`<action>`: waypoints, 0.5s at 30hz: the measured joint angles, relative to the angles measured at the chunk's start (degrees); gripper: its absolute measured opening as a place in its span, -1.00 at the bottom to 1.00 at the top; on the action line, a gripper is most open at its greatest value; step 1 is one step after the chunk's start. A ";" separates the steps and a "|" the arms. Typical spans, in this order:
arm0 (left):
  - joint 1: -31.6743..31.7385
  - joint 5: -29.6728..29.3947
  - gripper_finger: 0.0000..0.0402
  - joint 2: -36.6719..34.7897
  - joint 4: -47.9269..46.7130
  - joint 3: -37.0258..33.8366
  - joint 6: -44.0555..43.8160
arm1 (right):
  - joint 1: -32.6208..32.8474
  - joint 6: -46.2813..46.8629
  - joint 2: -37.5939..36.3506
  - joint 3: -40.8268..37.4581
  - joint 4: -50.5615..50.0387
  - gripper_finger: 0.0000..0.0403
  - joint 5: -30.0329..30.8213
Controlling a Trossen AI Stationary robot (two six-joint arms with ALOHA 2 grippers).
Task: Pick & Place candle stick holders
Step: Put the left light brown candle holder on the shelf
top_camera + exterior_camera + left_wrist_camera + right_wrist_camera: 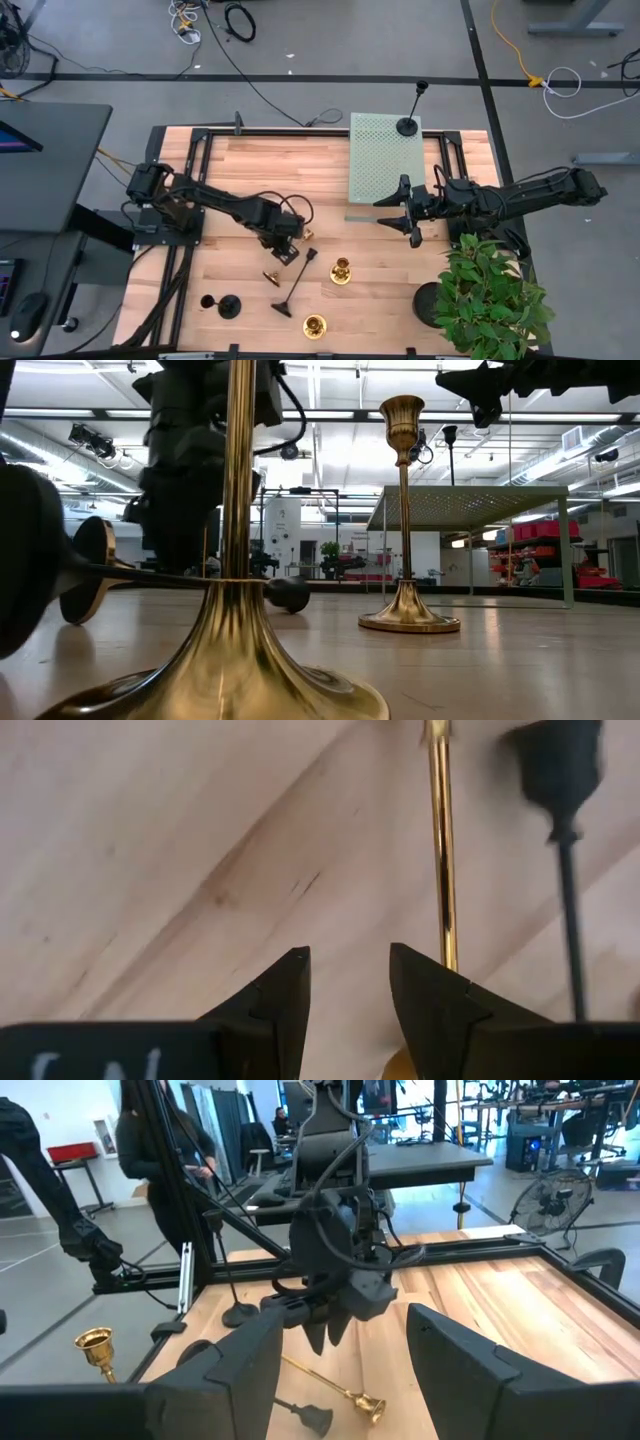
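Observation:
A gold candle stick holder (290, 258) lies on its side on the wooden table, its thin stem (440, 850) running past my left gripper (348, 970). That gripper (286, 243) points steeply down just above the holder, open, with bare wood between its fingers. A black holder (297, 283) lies on its side beside the gold one. Two gold holders (342, 270) (316, 325) stand upright on their round bases. Another black one (228, 306) sits at the near left. One black holder (408, 125) stands on the perforated platform. My right gripper (400, 212) hovers level and open at the right.
A pale green perforated platform (380, 165) stands on legs at the far right of the table. A black pot (430, 302) with a leafy plant (492, 295) fills the near right corner. Black frame rails (190, 180) run along the left and far edges. People stand beyond the table.

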 joint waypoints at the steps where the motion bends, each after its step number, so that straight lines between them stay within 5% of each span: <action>1: -0.11 -0.14 -0.30 0.00 0.82 0.47 -0.03 | 0.00 0.00 0.00 0.00 -0.10 0.05 -0.01; 15: -6.40 0.79 -0.30 5.13 17.79 0.67 -9.76 | 0.00 -0.01 0.00 0.00 -0.31 0.05 0.00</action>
